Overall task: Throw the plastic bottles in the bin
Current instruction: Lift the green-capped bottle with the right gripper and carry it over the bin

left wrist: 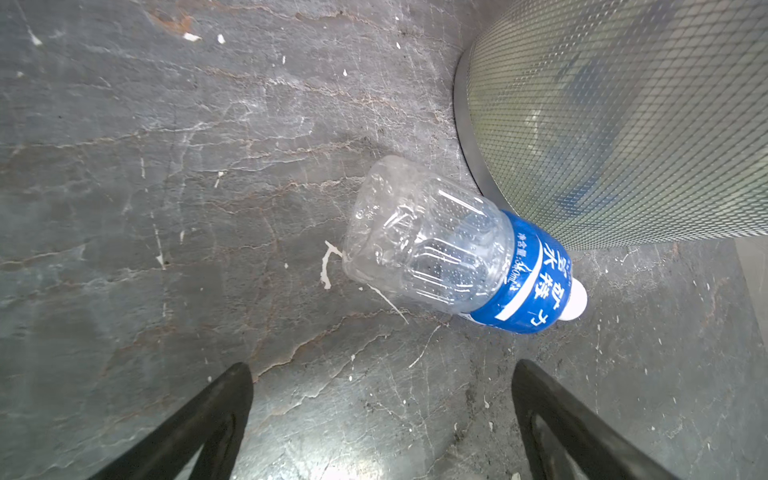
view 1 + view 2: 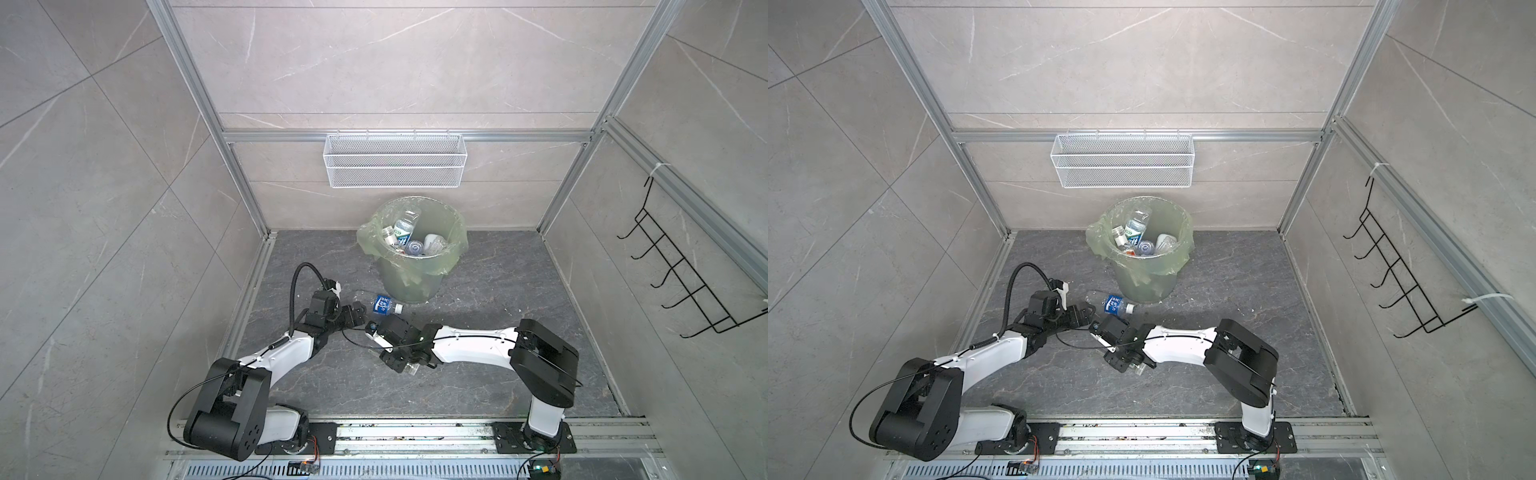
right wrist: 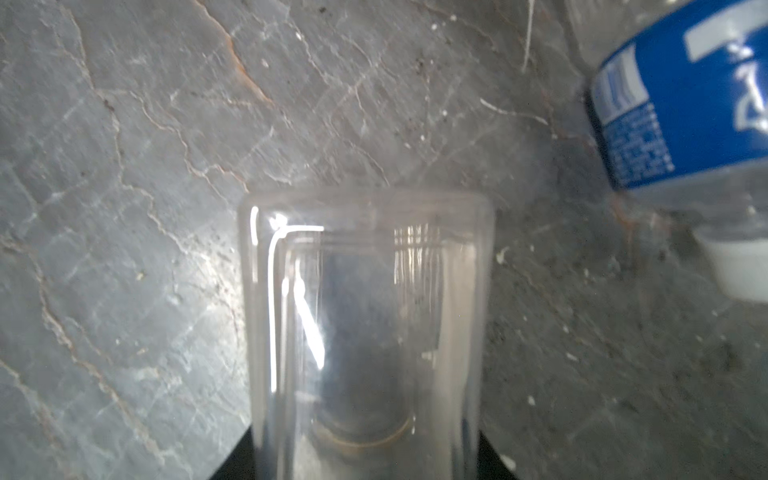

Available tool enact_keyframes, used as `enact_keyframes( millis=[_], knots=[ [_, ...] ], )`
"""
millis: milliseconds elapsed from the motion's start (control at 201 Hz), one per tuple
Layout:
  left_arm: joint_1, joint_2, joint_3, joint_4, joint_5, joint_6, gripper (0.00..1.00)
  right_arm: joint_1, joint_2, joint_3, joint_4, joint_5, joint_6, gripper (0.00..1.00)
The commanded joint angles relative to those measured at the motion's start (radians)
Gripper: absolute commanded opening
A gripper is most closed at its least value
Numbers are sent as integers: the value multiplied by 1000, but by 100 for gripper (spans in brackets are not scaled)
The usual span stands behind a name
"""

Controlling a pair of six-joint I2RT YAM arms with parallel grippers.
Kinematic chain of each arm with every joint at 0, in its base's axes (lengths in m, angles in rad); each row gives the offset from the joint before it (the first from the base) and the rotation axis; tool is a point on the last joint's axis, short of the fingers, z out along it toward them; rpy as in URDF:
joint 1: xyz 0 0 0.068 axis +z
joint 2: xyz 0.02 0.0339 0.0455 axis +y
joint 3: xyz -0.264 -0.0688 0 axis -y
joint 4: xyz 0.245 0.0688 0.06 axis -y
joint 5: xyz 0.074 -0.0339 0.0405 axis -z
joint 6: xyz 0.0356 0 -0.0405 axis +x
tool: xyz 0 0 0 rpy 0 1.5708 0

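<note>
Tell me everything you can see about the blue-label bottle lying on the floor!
The blue-label bottle is small, clear plastic, dented at its bottom end, and looks empty. A blue band with white writing wraps it near the neck, below a white cap. It lies on its side on the dark stone floor, right beside the base of the bin; whether they touch is unclear. Nothing grips it.

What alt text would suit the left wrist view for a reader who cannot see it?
A clear plastic bottle with a blue label and white cap lies on its side on the dark floor, beside the base of the bin. The left tool stands open in the foreground, short of it.
</note>
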Motion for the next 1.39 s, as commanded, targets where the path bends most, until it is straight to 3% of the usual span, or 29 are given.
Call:
enact_keyframes(
  millis=[0, 179, 558, 906, 1140, 1284, 1389],
  knots=[
    [4, 10, 32, 61, 45, 4, 100, 3, -105, -73, 70, 54, 59, 34],
    [-11, 11, 33, 86, 75, 30, 99, 2, -231, -174, 89, 118, 130, 33],
    [-130, 1, 53, 109, 66, 130, 99, 4, -604, -484, 184, 280, 337, 32],
    [-163, -21, 44, 134, 73, 163, 99, 13, -897, -582, 98, 394, 427, 32],
    [-168, -28, 43, 137, 79, 165, 99, 13, -968, -333, -87, 477, 382, 32],
    [-168, -27, 45, 135, 81, 162, 99, -40, -765, 34, -198, 517, 296, 30],
    [-168, -30, 46, 135, 88, 159, 99, -193, -561, 356, -229, 384, 257, 29]
  ],
)
